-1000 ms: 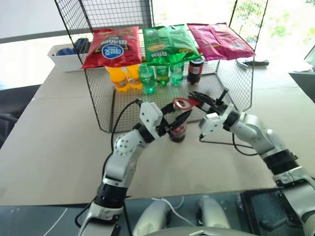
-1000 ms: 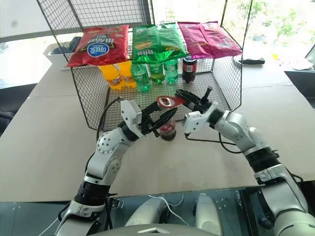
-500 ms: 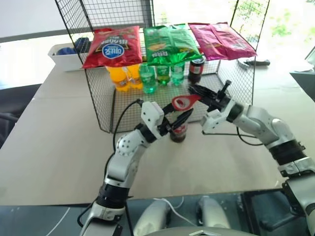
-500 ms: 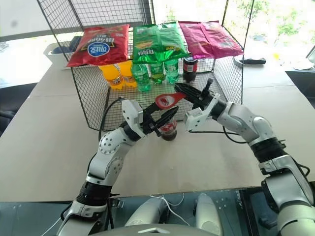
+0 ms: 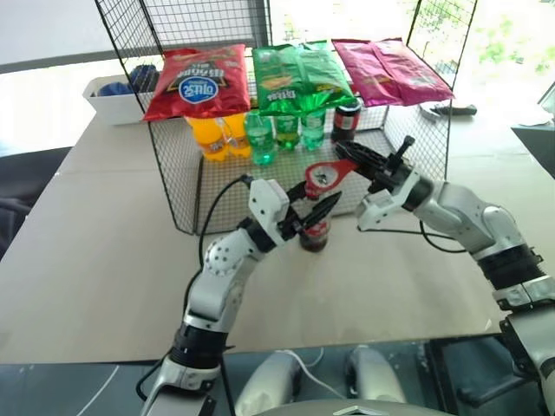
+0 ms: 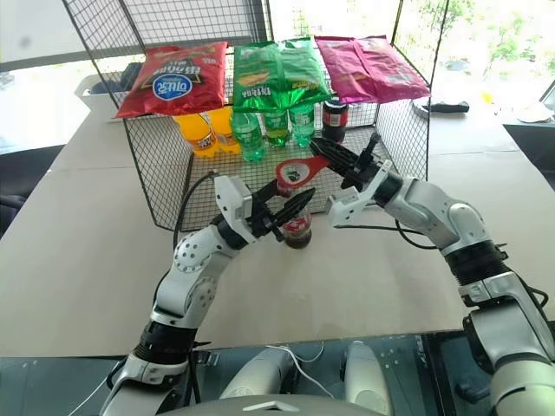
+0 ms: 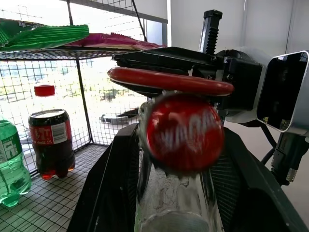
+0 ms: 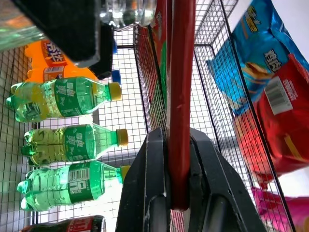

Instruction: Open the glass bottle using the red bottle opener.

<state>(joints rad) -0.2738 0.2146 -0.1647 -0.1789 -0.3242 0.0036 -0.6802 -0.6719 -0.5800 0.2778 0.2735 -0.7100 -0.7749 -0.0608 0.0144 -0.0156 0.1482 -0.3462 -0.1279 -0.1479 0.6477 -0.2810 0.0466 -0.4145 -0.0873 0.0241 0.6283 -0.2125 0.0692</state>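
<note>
The glass bottle [image 5: 314, 234] stands on the table in front of the wire rack, and its red cap [image 7: 184, 131] is on. My left gripper [image 5: 314, 204] is shut on the bottle's neck, one black finger [image 7: 108, 193] on each side. The red bottle opener [image 5: 323, 176] hangs just above the cap, its ring head tilted up on edge. My right gripper [image 5: 347, 159] is shut on the opener's handle [image 8: 179, 96], reaching in from the right. Between ring and cap I see no gap in the left wrist view.
A black wire rack [image 5: 173, 173] stands right behind the bottle, with red, green and magenta chip bags [image 5: 299, 78] on top. Orange and green plastic bottles [image 5: 260, 137] and a dark cola bottle [image 5: 344, 121] stand inside. A white bin [image 5: 113, 95] sits at the back left.
My right gripper has risen a little and rolled, so the opener's ring went from lying flat over the bottle top to standing tilted above it. The left gripper and bottle kept still.
</note>
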